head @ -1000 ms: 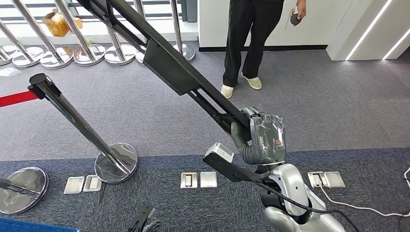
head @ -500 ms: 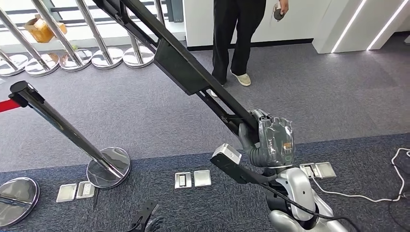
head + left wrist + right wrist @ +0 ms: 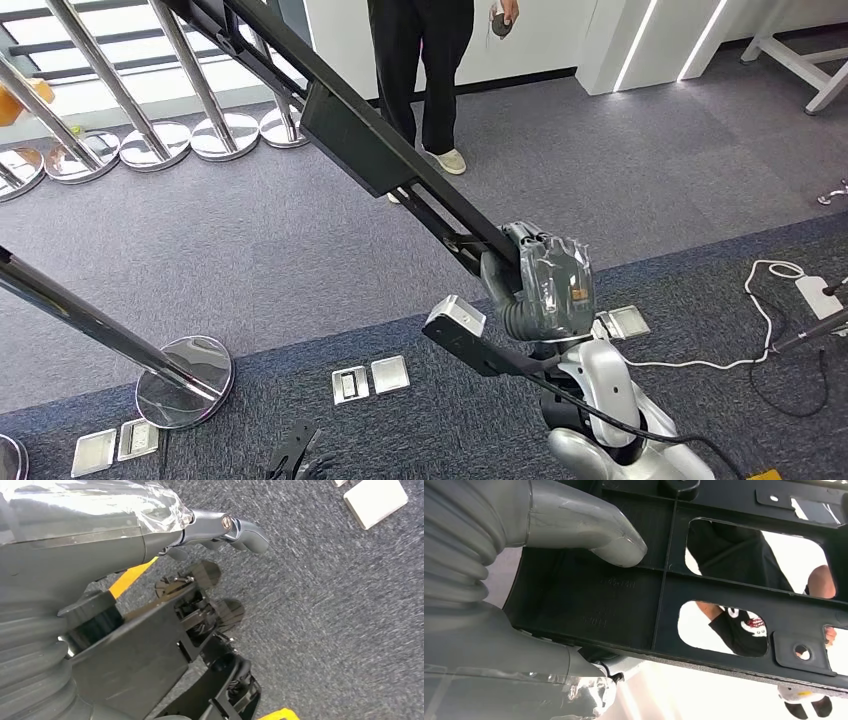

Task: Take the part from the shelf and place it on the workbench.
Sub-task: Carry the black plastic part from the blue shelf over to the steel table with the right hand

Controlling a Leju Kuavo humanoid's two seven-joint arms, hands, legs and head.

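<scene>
The part (image 3: pixel 360 145) is a long black plastic frame with cut-out windows, slanting from the upper left of the head view down to my right hand (image 3: pixel 545 280). That hand grips the part's lower end in the air, above the carpet. In the right wrist view the grey thumb (image 3: pixel 589 530) presses on the part's (image 3: pixel 724 595) ribbed face. My left hand (image 3: pixel 220 527) hangs beside my body over the carpet, its fingers held out with nothing in them.
A person (image 3: pixel 420 60) in dark trousers stands at the back, holding a small device. A chrome stanchion (image 3: pixel 180 370) leans at the left, with more bases (image 3: pixel 150 140) behind. Floor sockets (image 3: pixel 370 378) and a white cable (image 3: pixel 790 290) lie on the dark blue carpet.
The whole picture has shifted left, so the camera has turned to the right. The part stays in my right hand at the same slant.
</scene>
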